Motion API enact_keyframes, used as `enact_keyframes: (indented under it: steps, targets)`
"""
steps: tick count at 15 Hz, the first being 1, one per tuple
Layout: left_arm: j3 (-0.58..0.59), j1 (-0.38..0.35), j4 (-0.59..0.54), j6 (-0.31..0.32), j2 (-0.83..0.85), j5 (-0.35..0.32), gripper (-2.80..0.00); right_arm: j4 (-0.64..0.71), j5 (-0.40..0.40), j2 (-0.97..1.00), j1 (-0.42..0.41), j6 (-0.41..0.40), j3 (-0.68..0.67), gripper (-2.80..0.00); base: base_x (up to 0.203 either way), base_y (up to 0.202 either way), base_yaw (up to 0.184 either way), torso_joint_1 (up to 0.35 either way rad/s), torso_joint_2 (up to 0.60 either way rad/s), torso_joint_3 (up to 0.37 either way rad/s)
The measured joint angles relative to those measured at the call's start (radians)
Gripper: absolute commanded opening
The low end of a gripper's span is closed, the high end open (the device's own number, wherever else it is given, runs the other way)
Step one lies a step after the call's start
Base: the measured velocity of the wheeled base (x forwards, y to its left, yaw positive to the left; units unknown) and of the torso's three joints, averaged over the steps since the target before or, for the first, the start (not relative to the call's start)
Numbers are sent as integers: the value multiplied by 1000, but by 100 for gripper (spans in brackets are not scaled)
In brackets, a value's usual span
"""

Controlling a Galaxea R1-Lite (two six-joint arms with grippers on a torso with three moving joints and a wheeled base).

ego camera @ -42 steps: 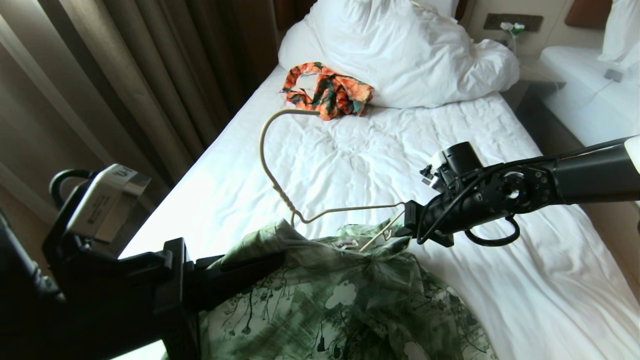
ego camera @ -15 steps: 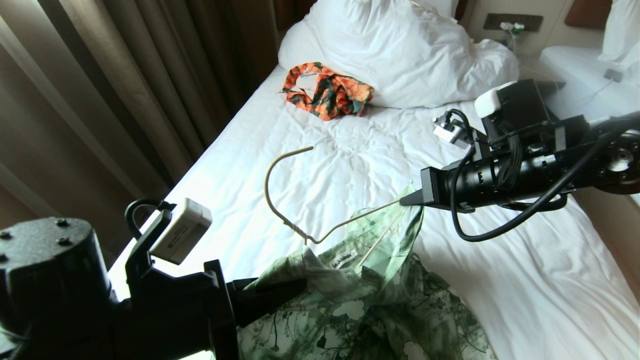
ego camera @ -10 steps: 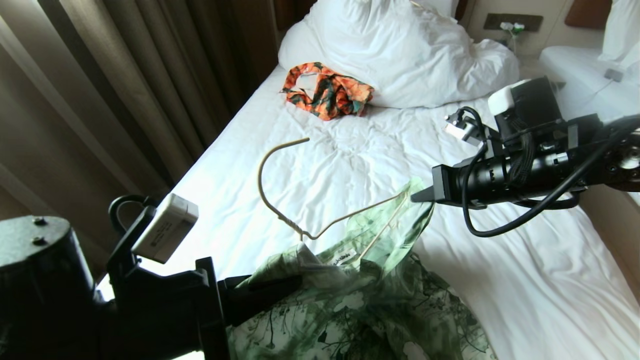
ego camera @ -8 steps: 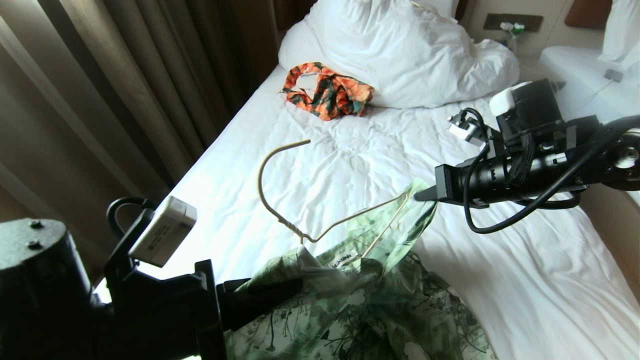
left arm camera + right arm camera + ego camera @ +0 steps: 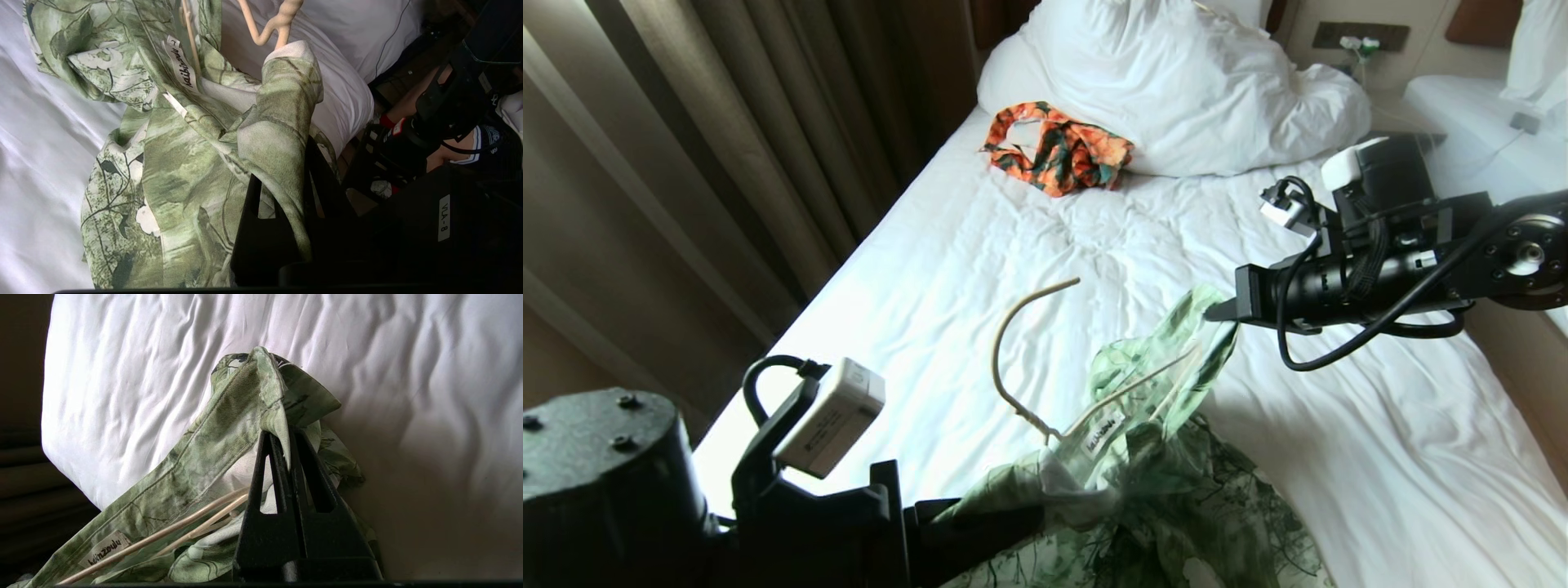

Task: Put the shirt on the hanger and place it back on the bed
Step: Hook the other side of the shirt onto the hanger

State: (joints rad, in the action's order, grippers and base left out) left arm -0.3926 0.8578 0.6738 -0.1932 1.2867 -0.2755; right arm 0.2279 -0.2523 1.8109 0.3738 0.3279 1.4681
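Pale green streaky short-sleeved shirt (image 5: 1152,482) with white flowers and dark leaf outlines, bunched at lower centre of the head view, partly lifted off the wrinkled white sheet of the single bed (image 5: 1029,269). Thin cream wire hanger (image 5: 1029,359) poking up out of the collar at centre frame, hook curving toward the upper right, its lower wires tucked inside the neck opening beside the white label.

Left gripper (image 5: 282,196), black, at lower left of the head view, jaws clamped tight on a fold of the shirt near the collar. Right gripper (image 5: 286,437), reaching in from the right edge, jaws pinched shut on the opposite collar edge, holding that corner raised above the sheet.

Crumpled orange-and-dark-green floral garment (image 5: 1058,147) at upper centre, lying against the puffy white duvet (image 5: 1176,82).
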Motion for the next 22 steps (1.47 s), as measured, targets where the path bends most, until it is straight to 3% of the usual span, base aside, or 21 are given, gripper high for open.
enact_keyframes:
  steps: [8,13,18,22]
  targets:
    - [-53,2,0,1,57,1,-280,-1,-13,-85,56,-5,-2,-280,0,0,0,0,0,0]
    - [-143,4,0,-13,89,-6,-280,-74,-68,-141,61,-84,5,-280,0,0,0,0,0,0]
    - [-230,34,1,-47,102,-7,-280,-84,-139,-195,67,-111,66,-280,0,0,0,0,0,0]
    - [-281,54,91,-65,117,-3,-280,-80,-145,-250,127,-115,90,-280,0,0,0,0,0,0]
